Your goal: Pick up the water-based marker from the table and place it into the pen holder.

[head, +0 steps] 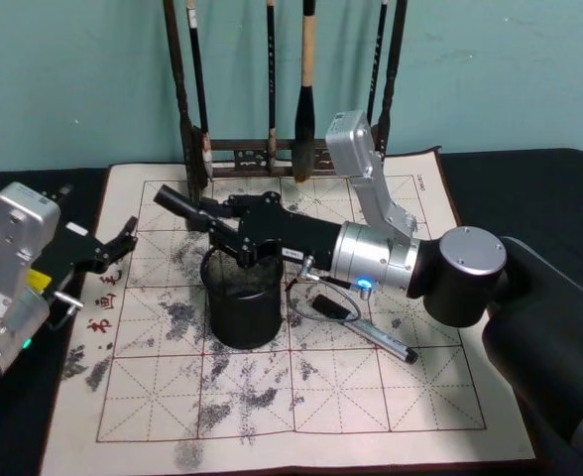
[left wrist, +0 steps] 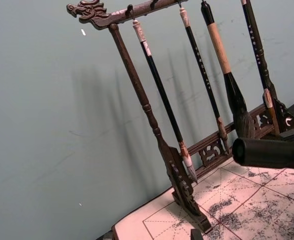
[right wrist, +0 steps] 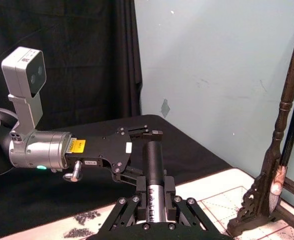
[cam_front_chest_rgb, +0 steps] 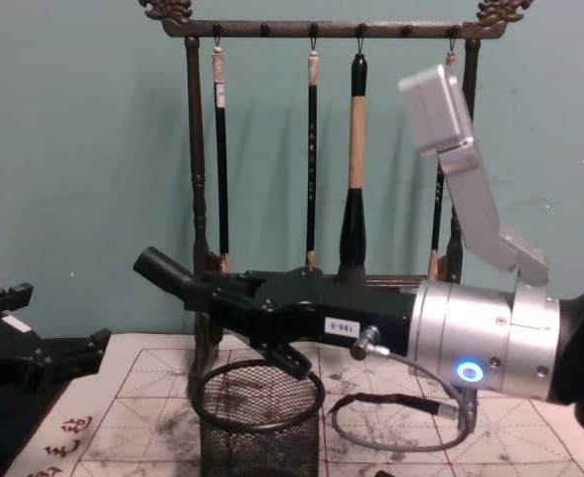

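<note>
My right gripper (head: 208, 222) is shut on the water-based marker (head: 177, 204). The marker's black cap (cam_front_chest_rgb: 159, 268) sticks out up and to the left, tilted, and its silver-grey barrel (right wrist: 156, 202) sits between the fingers. The right gripper (cam_front_chest_rgb: 218, 296) hovers just above the rim of the black wire-mesh pen holder (head: 242, 302), which stands on the cream mat; the holder (cam_front_chest_rgb: 259, 422) is apart from the marker. The cap (left wrist: 267, 152) also shows large in the left wrist view. My left gripper (head: 108, 253) rests open at the mat's left edge, holding nothing.
A tall dark wooden brush rack (head: 272, 154) with several hanging brushes stands at the back of the mat (head: 391, 397). A grey pen with a black cap (head: 376, 335) lies on the mat right of the holder, under my right arm, beside a black cable (cam_front_chest_rgb: 391, 407).
</note>
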